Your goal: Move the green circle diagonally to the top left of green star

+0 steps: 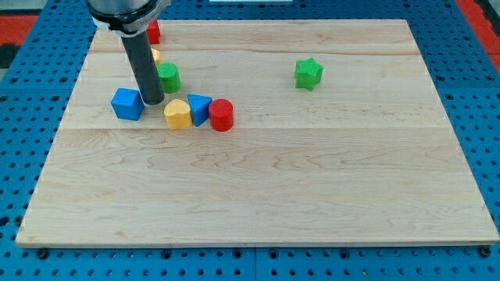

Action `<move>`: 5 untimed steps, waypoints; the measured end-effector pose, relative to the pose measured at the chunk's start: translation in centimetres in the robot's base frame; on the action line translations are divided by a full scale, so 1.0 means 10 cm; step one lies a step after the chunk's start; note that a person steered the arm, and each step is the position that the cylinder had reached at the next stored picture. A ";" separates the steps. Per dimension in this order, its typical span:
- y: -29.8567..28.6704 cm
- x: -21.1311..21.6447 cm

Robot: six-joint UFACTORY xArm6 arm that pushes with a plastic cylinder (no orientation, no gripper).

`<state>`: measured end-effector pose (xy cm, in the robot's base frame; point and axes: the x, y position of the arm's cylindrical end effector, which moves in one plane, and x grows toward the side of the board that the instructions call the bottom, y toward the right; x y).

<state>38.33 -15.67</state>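
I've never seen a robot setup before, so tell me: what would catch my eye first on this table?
First, my dark rod coming down from the view's top left, my tip resting between the blue cube and the green circle. Around it sits a cluster: a yellow heart-like block, a blue block and a red cylinder in a row. Far off to the view's right, the green star stands alone.

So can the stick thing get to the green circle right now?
Probably yes. My tip sits just to the view's left of the green circle, between it and the blue cube, with no block between them.
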 end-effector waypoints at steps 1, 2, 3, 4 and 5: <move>-0.50 -0.04; -0.21 -0.13; 0.45 -0.22; 0.64 -0.37; 0.08 -0.37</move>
<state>34.67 -14.86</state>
